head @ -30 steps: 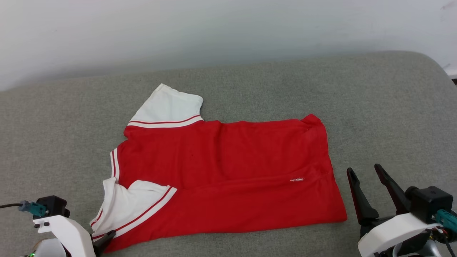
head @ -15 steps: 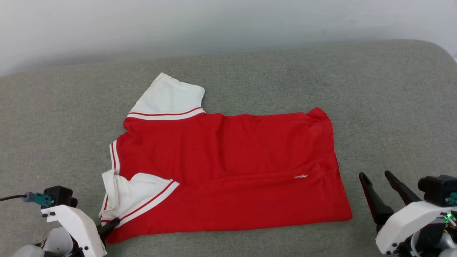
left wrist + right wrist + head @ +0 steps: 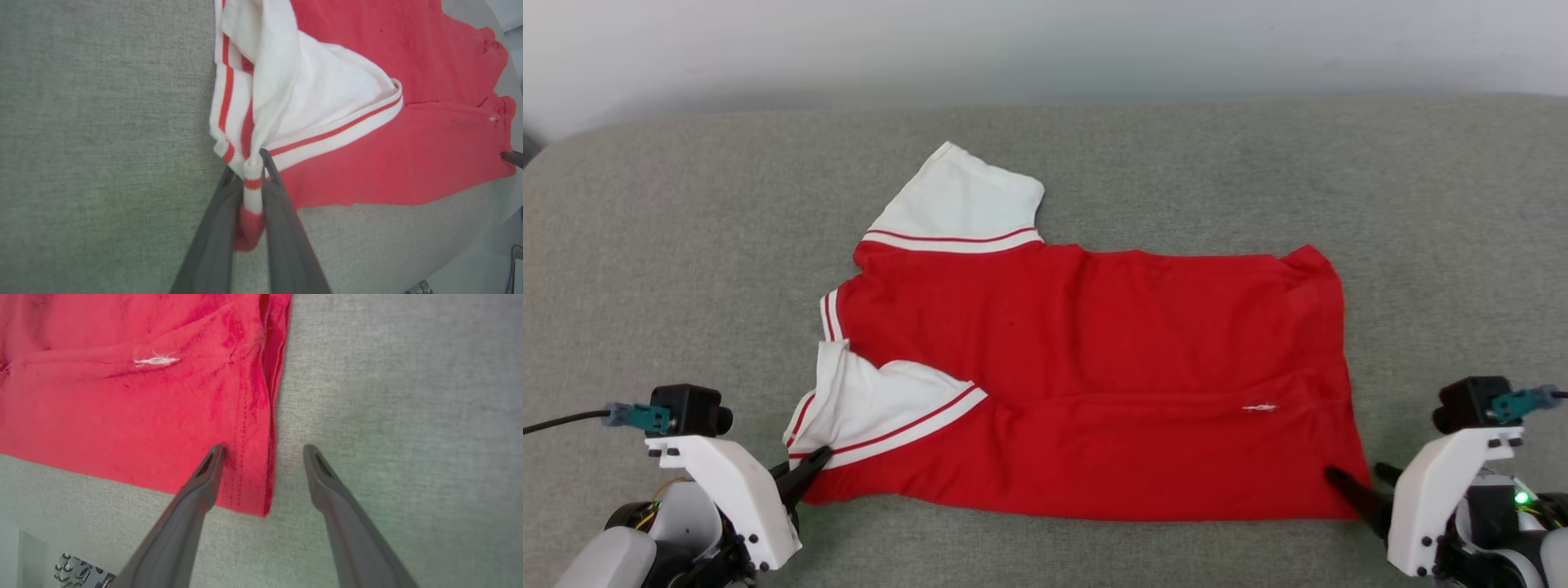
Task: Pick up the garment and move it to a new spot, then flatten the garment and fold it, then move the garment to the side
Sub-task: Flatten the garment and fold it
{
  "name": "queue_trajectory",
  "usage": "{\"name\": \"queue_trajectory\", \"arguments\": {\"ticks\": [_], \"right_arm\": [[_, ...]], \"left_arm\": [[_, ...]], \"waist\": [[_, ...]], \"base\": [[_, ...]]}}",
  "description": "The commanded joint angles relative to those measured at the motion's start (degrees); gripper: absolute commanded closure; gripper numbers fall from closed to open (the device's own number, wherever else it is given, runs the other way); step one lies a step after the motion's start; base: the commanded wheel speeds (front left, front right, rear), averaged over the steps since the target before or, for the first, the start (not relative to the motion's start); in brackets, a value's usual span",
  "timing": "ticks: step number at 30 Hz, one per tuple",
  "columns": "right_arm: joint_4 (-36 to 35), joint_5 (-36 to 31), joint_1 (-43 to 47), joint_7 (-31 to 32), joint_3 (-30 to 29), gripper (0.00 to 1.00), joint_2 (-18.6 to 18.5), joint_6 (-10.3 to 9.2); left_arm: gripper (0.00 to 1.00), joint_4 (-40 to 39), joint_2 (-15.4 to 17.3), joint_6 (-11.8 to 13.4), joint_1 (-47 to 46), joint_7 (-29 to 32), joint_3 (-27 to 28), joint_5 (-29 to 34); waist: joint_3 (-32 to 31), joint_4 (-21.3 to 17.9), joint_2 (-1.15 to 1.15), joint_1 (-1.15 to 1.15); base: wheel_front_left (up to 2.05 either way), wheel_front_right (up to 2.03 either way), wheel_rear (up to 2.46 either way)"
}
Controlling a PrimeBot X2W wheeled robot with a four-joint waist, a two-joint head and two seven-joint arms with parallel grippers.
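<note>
Since a second ago the left hand (image 3: 246, 163) has clamped the near-left sleeve trim (image 3: 252, 183); the open right hand (image 3: 263, 448) straddles the near-right hem (image 3: 267, 416). Flattened, the garment (image 3: 1094, 367) lies on the grey cushion (image 3: 670, 245); folding and moving aside seem left.

Wrist housings (image 3: 727, 498) noted as white moulded plastic, dotted w/ small dark screws (image 3: 752, 540). A black camera block (image 3: 686, 408) is fitted atop each, w/ teal connector (image 3: 645, 417); a thin black cable (image 3: 560, 422) is seen on L side. On R unit a green LED (image 3: 1521, 497) is lit. Fingers (image 3: 184, 522) of left gripper (image 3: 247, 163) and right gripper (image 3: 264, 448) recorded as long, dark grey, tapering, slotted nr tips.
</note>
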Motion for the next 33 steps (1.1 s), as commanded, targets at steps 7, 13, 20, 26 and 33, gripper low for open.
{"name": "queue_trajectory", "arguments": {"ticks": [7, 13, 20, 26, 33], "right_arm": [[7.9, 1.5, -2.9, 2.8, 3.2, 0.00, 2.1, -0.03], [10.2, 3.2, -3.7, 2.3, 5.4, 1.00, 1.6, -0.03], [7.4, 4.3, -4.5, 0.4, 6.3, 1.00, -1.5, -0.03], [5.3, 5.7, -2.0, 0.0, 8.4, 1.00, -3.3, -0.03], [3.4, 7.3, 2.4, 0.5, 7.9, 1.00, -4.3, -0.03]], "left_arm": [[1.00, -2.7, -0.3, 0.8, -1.0, -0.8, -0.5, 1.4], [1.00, -3.0, -0.5, 1.2, -0.1, -1.2, -0.6, 1.3], [1.00, -3.1, -0.9, 1.9, 1.5, -2.5, -0.5, 1.6], [1.00, -4.7, -1.0, 5.0, 5.7, -3.0, -0.5, 1.7], [1.00, -9.0, -0.1, 8.6, 12.1, -2.9, 0.1, 0.9]], "waist": [[2.8, 1.9, 0.00, -0.01], [2.6, 1.8, 0.00, -0.01], [-1.4, 1.2, 0.00, -0.01], [-8.4, 0.8, 0.00, -0.01], [-12.7, 0.9, 0.00, -0.01]], "base": [[0.00, 0.00, 0.00], [0.00, 0.00, 0.00], [0.00, 0.00, 0.00], [0.00, 0.00, 0.00], [0.00, 0.00, 0.00]]}}
